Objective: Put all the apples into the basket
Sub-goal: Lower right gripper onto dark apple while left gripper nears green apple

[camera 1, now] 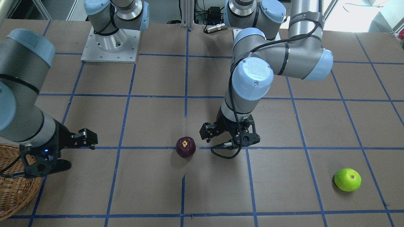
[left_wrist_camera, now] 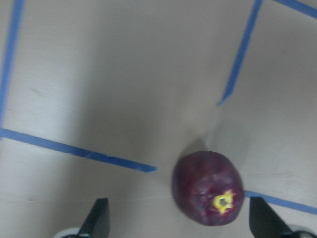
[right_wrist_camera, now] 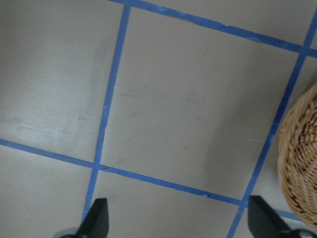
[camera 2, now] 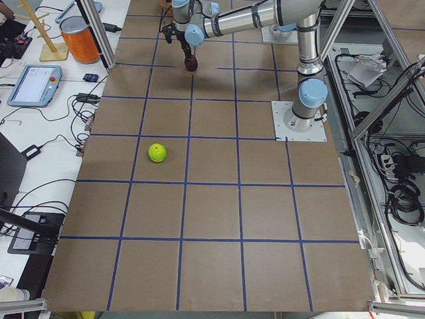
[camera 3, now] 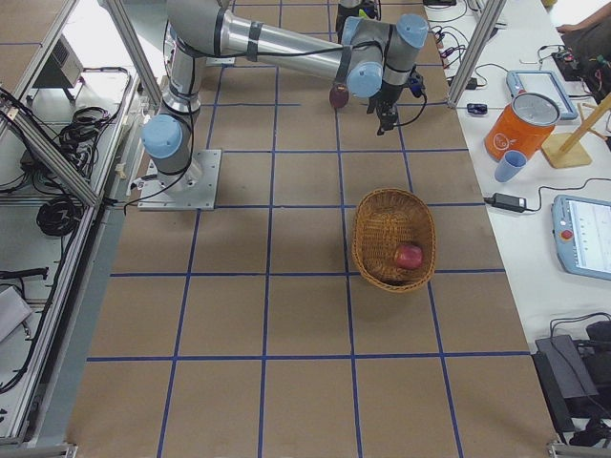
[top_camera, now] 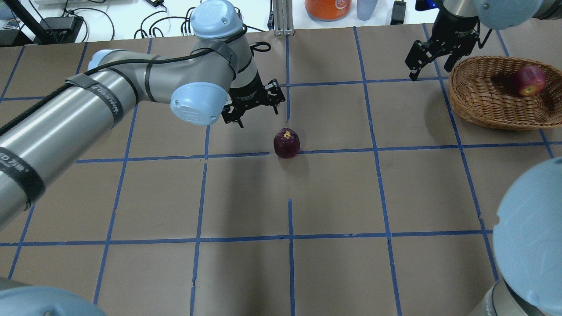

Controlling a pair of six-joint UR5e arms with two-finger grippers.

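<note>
A dark purple-maroon apple (top_camera: 286, 143) sits on the table near the centre, stem end up. My left gripper (top_camera: 259, 117) hangs open just behind and to the left of it, not touching; in the left wrist view the apple (left_wrist_camera: 208, 188) lies low and right between the spread fingertips (left_wrist_camera: 99, 218). The lime green apple (camera 1: 347, 179) lies alone far out on my left side. A red apple (top_camera: 530, 80) rests inside the wicker basket (top_camera: 483, 101) at the right. My right gripper (top_camera: 430, 72) is open and empty beside the basket's left rim.
An orange container (top_camera: 327, 6) and a cup (top_camera: 366, 8) stand beyond the table's far edge. A tablet (camera 2: 33, 85) and cables lie on the side bench. The arm bases (camera 1: 110, 44) are bolted at the robot's side of the table.
</note>
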